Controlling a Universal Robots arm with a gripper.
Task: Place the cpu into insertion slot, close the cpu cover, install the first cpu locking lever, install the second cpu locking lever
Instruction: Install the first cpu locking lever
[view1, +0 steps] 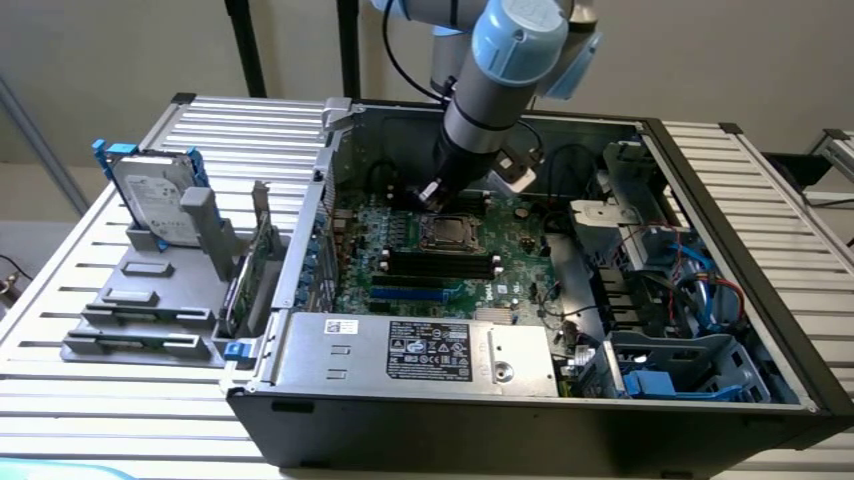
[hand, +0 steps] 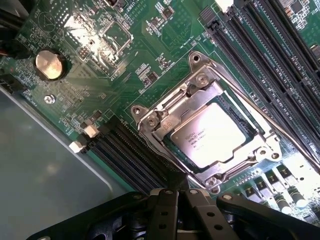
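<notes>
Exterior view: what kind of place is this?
Probably a robotics lab bench for PC assembly trials: an opened desktop case lies on a slatted metal table, a hard drive sits in a grey fixture beside it, and the arm's gripper hangs over the motherboard.

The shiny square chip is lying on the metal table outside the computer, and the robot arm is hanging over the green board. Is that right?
Not quite. The cpu is not on the table: the wrist view shows it sitting in the insertion slot on the green board, framed by the cpu cover. The robot arm does hang over the green board.
</notes>
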